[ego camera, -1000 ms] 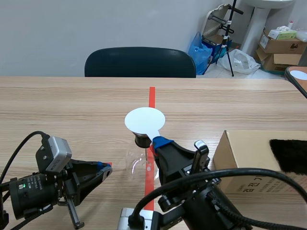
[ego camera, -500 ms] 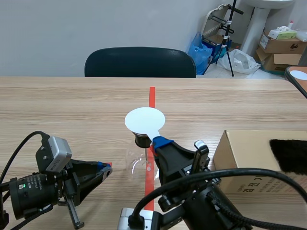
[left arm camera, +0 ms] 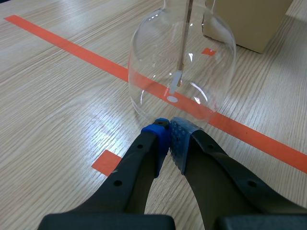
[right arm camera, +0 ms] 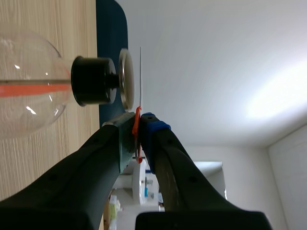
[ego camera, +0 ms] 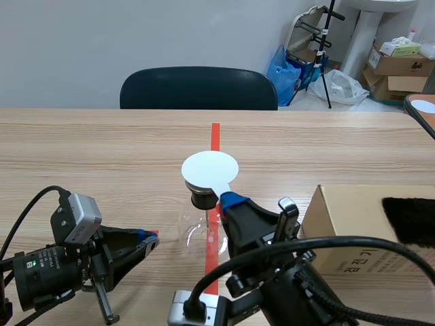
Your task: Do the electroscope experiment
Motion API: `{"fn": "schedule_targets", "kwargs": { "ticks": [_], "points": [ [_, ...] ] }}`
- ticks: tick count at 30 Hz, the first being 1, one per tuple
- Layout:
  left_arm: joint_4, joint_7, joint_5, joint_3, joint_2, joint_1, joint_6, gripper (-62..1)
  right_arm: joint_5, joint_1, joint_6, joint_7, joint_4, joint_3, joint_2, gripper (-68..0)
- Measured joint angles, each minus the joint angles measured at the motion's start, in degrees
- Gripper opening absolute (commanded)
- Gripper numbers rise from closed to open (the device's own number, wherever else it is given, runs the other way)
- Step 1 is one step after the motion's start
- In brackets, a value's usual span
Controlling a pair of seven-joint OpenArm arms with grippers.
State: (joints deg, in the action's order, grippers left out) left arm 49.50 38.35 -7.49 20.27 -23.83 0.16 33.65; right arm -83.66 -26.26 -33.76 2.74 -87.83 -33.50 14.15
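Note:
The electroscope is a clear glass flask with a black stopper, standing on the orange-red tape line. A thin white disc on an orange-red handle hovers just over the electroscope's metal top plate; my right gripper is shut on that handle. In the right wrist view the white disc is seen edge-on, close beside the plate. My left gripper is shut on nothing, low on the table, its tips just short of the flask. A metal rod hangs inside the glass.
A cardboard box with a black furry cloth on it stands at the right, close to my right arm. A dark chair is behind the table's far edge. Boxes and bags lie on the floor beyond.
The white disc in my right gripper has shifted slightly to the right over the electroscope's top. The left arm has not moved.

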Motion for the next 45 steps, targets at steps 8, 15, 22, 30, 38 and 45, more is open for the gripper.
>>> {"fn": "schedule_targets", "kwargs": {
  "ticks": [8, 15, 22, 30, 38, 45],
  "points": [
    [0.0, 0.0, 0.0, 0.0, 0.0, 0.0, 0.0, -57.7, 0.0, 0.0, 0.0, -12.63, 0.0, 0.0, 0.0, -65.8],
    [0.0, 0.0, 0.0, 0.0, 0.0, 0.0, 0.0, -57.7, 0.0, 0.0, 0.0, -23.12, 0.0, 0.0, 0.0, -65.8],
    [0.0, 0.0, 0.0, 0.0, 0.0, 0.0, 0.0, -57.7, 0.0, 0.0, 0.0, -29.9, 0.0, 0.0, 0.0, -65.8],
    [0.0, 0.0, 0.0, 0.0, 0.0, 0.0, 0.0, -57.7, 0.0, 0.0, -0.02, -32.44, 0.0, 0.0, -0.02, -65.8],
    [0.0, 0.0, 0.0, 0.0, 0.0, 0.0, 0.0, -57.7, 0.0, 0.0, -0.02, -30.42, 0.0, 0.0, -0.02, -65.8],
    [0.0, 0.0, 0.0, 0.0, 0.0, 0.0, 0.0, -57.7, 0.0, 0.0, -0.02, -21.0, 0.0, 0.0, -0.02, -65.8]
  ]
}}
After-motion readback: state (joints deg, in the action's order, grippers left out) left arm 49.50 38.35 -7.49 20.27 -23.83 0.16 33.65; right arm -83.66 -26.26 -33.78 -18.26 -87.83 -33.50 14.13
